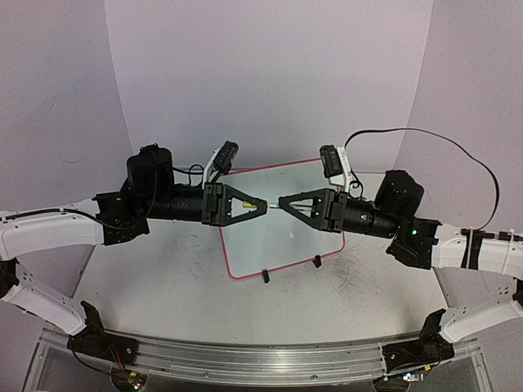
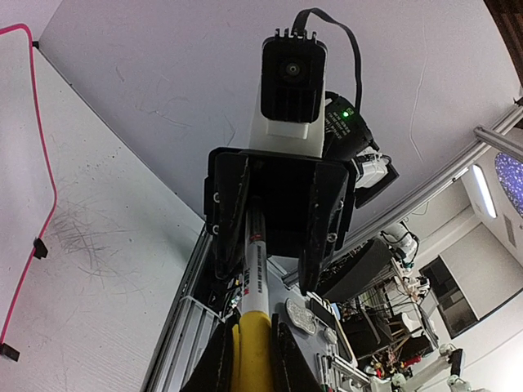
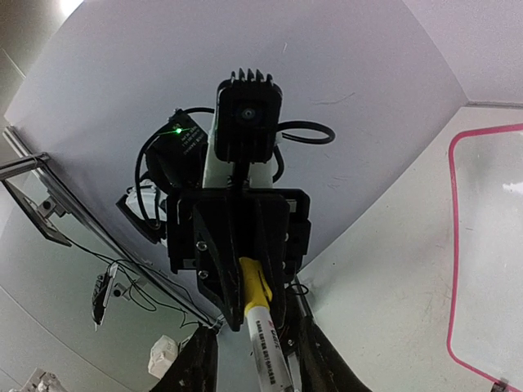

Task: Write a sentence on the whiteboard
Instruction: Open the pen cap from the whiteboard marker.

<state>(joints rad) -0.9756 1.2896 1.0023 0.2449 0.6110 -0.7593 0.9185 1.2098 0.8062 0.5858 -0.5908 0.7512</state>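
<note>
The whiteboard [image 1: 274, 249] lies on the white surface [image 1: 163, 282] in the middle, a bit past the two arms. It has a red-pink rim, and two small black feet [image 1: 265, 277] sit on its near edge. Just above the board, the two grippers point at each other, tip to tip. A marker [image 2: 255, 282] runs from one to the other. The marker has a yellow end and a white body with small print on it. The left gripper [image 1: 265, 206] is closed tight on the yellow end. The right gripper [image 1: 281, 202] has its fingers [image 3: 315, 359] on both sides of the white body. I cannot tell if they are pressing on it or are still a little apart from it. The surface around the board has lots of thin grey scratches [image 1: 355, 273]. A black cable [image 1: 458, 151] loops up behind the right arm, and a small green light [image 1: 414, 231] glows on that arm.
</note>
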